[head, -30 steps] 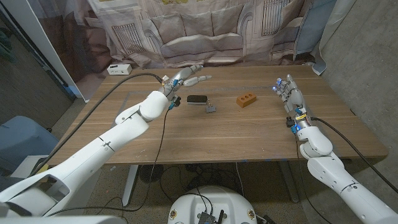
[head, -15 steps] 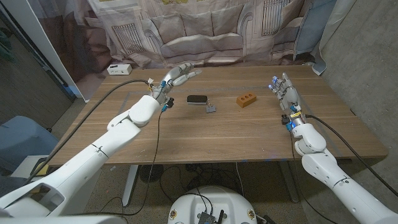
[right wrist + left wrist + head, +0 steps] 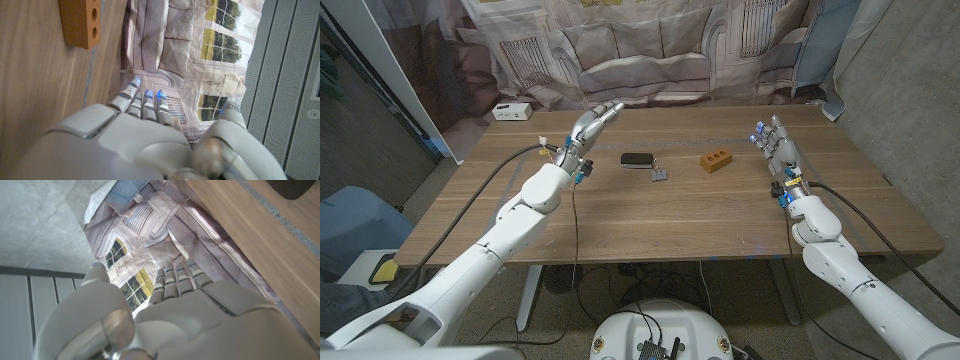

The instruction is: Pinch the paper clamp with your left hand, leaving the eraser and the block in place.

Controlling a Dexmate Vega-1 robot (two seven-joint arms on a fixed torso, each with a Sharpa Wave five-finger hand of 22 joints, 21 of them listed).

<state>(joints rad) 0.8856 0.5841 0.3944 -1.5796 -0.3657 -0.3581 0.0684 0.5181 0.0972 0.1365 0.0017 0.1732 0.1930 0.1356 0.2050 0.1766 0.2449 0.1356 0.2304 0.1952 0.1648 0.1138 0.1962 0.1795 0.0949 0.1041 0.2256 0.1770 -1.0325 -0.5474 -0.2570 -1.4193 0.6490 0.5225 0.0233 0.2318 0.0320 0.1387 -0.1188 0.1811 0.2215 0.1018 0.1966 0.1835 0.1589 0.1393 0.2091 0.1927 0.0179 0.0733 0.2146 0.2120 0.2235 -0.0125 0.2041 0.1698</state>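
The wooden table (image 3: 650,215) has a brown, straight-grained top; behind its far edge hangs a cloth backdrop (image 3: 640,45) printed with a sofa and windows. A small white box (image 3: 511,111) sits at the far left corner. The paper clamp (image 3: 659,173), dark metal, lies mid-table, just beside the black oblong eraser (image 3: 637,159). The orange block (image 3: 716,161), pierced with holes, lies apart to the right. My left hand (image 3: 588,127) holds nothing, fingers straight and together, left of the eraser. My right hand (image 3: 776,146) holds nothing, fingers extended.

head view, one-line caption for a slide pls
Left hand open beside the eraser, paper clamp and block; right hand waits.
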